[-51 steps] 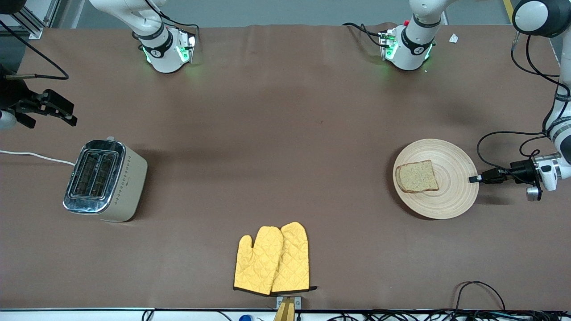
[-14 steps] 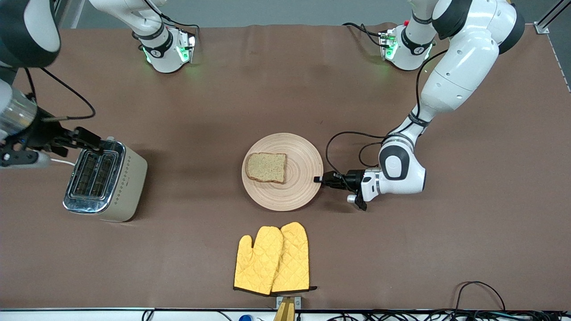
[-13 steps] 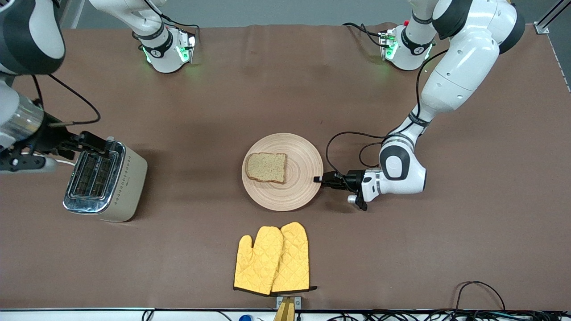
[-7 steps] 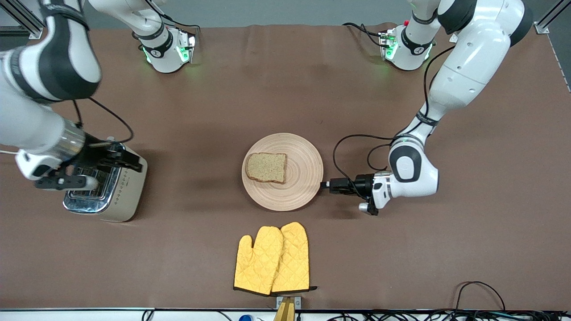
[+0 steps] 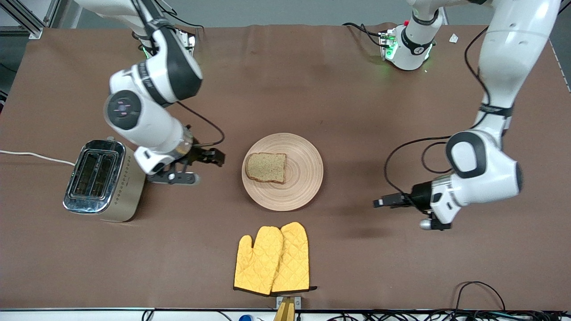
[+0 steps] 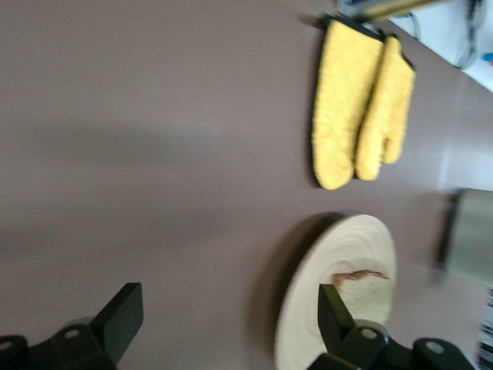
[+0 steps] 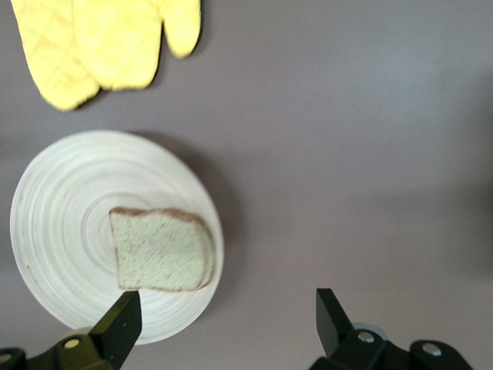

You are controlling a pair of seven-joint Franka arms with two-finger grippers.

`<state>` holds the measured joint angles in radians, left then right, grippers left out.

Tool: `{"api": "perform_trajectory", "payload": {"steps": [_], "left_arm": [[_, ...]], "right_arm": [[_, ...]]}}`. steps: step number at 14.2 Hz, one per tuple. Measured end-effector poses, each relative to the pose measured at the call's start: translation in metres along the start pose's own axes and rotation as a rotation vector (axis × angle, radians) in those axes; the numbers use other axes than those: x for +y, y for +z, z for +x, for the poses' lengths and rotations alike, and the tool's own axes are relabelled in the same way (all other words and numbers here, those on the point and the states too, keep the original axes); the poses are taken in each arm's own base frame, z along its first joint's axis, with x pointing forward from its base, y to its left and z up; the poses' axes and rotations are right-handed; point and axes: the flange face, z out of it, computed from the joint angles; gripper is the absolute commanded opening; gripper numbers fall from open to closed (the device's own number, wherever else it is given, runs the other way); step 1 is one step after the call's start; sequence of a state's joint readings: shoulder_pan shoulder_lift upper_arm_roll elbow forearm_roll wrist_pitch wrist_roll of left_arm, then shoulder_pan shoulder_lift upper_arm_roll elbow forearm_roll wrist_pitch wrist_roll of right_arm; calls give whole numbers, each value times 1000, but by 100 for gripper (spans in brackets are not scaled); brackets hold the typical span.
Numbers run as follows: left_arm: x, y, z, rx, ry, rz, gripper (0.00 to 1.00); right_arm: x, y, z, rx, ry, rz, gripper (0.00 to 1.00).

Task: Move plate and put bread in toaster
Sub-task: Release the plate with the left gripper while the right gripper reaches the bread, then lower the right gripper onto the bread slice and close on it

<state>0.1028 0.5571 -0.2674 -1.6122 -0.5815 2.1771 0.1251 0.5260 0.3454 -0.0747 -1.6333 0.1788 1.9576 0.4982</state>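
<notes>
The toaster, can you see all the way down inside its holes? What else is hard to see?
- Toaster: front view shows only dark slots; their bottoms are in shadow. In the left wrist view it is cut off by the edge.
- Bread: its underside is hidden against the plate.
- Oven mitts: cut off by the right wrist view's edge.

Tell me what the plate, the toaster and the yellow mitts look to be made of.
Plate: pale wood or bamboo, matte, going by its turned concentric rings. Toaster: mirror-bright chrome metal top; the cream body could be painted metal or plastic, satin, with dotted perforations. Yellow mitts: quilted fabric, shown by diamond stitching and dark edge binding.
</notes>
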Motion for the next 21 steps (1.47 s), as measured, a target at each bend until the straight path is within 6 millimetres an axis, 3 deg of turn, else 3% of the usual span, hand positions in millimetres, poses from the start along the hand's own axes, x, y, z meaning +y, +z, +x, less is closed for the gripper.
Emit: {"api": "perform_trajectory", "payload": {"steps": [2, 4, 7, 11, 16, 18, 21], "left_arm": [[8, -52, -2, -13, 2, 145, 100], [32, -105, -12, -33, 14, 313, 100], [74, -171, -41, -23, 36, 481, 100], [109, -229, -78, 15, 70, 587, 100], [138, -286, -136, -9, 66, 678, 100], [140, -293, -147, -26, 57, 685, 100], [136, -285, -148, -50, 55, 675, 100]], "right_arm": [[-28, 28, -21, -21, 19, -20, 100], [-46, 55, -37, -25, 28, -32, 96], [-51, 78, -42, -33, 48, -47, 96], [-49, 102, -34, -23, 58, -51, 96], [-52, 141, -39, -13, 46, -63, 86], [-54, 148, -43, -13, 44, -67, 86], [-60, 152, -49, -1, 44, -72, 85]]}}
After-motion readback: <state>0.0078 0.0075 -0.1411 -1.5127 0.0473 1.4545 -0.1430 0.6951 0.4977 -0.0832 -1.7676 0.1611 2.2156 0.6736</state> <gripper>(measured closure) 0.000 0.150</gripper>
